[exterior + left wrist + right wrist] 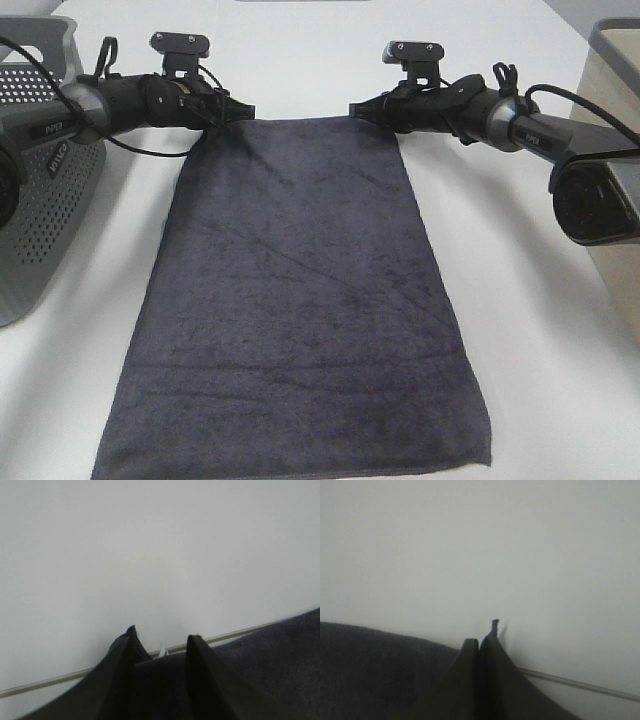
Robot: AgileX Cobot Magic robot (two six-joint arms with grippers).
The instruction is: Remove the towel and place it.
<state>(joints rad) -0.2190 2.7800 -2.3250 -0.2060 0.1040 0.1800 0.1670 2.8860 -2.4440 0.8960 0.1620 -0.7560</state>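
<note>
The towel [300, 300] is spread over the table [540, 380] with its far edge held up; right gripper [355, 108] pinches its far corner, left gripper [245, 110] half-closed around the other; lift both evenly, keeping the edge taut

You see the right gripper [480, 647] with its jaws pressed together, a sliver of towel [375, 670] edge pinched between them, above the white desk [480, 550].
</note>
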